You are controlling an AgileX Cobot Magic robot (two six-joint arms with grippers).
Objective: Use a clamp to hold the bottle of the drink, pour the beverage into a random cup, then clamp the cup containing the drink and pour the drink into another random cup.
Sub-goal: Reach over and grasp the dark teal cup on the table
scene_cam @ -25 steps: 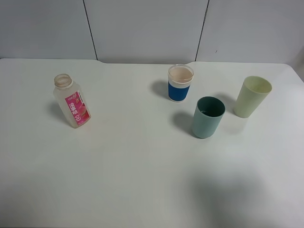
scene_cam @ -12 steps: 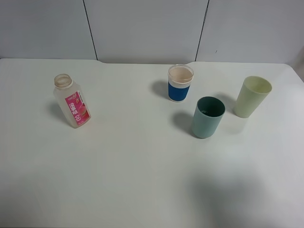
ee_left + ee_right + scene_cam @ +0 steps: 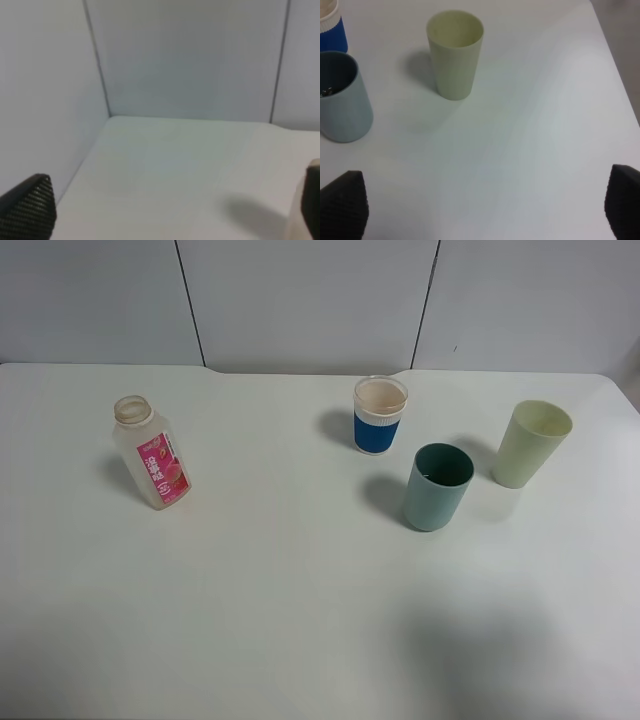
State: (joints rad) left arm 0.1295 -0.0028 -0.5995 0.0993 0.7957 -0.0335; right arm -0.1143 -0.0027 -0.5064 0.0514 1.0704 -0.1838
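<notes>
On your left, the left fingers [image 3: 30,207] stand wide apart and hold nothing, facing across the desk [image 3: 300,600]. The bottle [image 3: 150,452], uncapped and with a pink label, stands upright on the left part of the desk, well apart from the cups. Right of the middle you have the blue-banded cup [image 3: 380,415]. The teal cup [image 3: 437,487] is near it, a little forward, and the pale green cup [image 3: 531,444] is farthest right. Your right fingers [image 3: 342,202] are also spread wide and hold nothing, above the desk near the pale green cup.
</notes>
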